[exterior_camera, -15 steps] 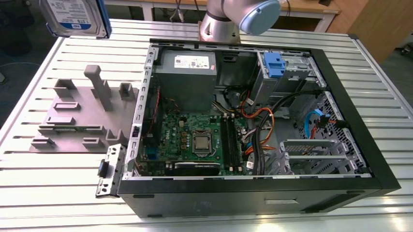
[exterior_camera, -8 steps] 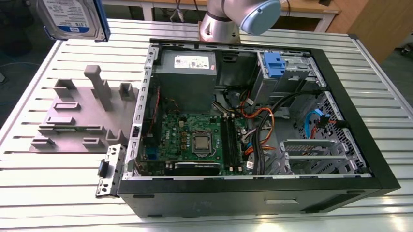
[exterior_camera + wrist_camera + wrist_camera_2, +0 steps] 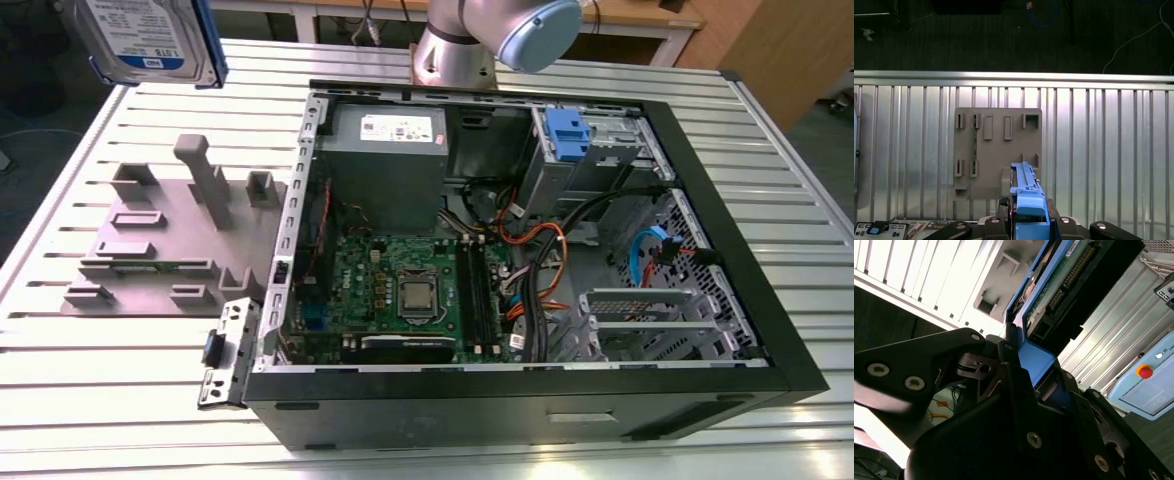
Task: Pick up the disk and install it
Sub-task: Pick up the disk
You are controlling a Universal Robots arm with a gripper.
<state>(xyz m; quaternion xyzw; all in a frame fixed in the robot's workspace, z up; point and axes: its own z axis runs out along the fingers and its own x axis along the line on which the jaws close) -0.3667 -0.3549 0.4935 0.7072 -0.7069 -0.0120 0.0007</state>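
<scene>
Hand [image 3: 1029,369] clenched on blue-tabbed end of disk [image 3: 144,40], held aloft, well apart from open computer case [image 3: 467,400]. Hazard: narrow end grip; disk may slip.

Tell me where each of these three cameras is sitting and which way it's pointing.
Exterior view: off the arm, above the table, looking down into the open computer case; the arm shows beyond it, the disk held high.
First wrist view: on the wrist, looking straight down at the grey fixture; the claw holds the disk.
Second wrist view: close beside the claw, looking along the disk.
Both wrist views share claw, disk and fixture.
</scene>
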